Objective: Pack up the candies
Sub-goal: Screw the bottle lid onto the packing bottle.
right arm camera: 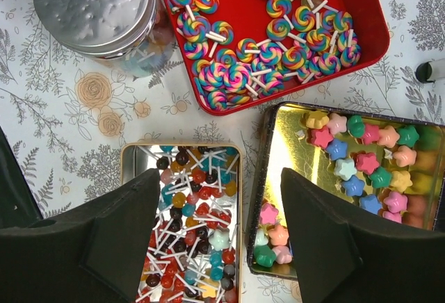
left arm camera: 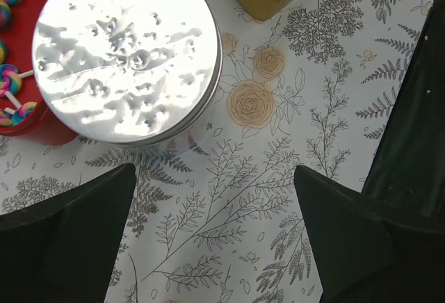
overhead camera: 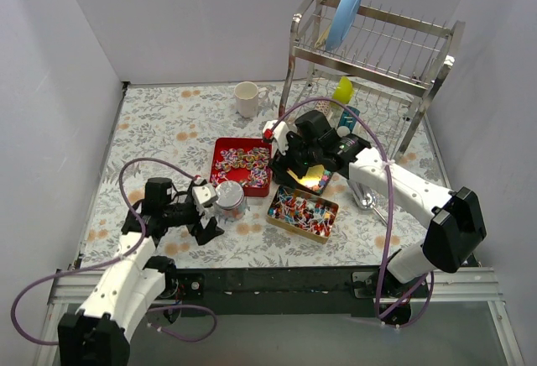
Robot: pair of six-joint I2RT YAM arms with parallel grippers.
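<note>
- Silver-lidded jar (left arm camera: 128, 53) sits just ahead of the left hand (left arm camera: 215, 174), which is spread wide, probably to grab it.
- Right hand (right arm camera: 221, 178) hovers released over the star candies (right arm camera: 361, 157), likely picking next.

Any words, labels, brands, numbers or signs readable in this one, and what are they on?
No text can be read in any view.
Jar lid: bare dimpled metal, no lettering.
Red tray and gold trays: no label visible.
Candies: swirls and stars only, no print.
Mug and dish rack items: too small to tell.
</note>
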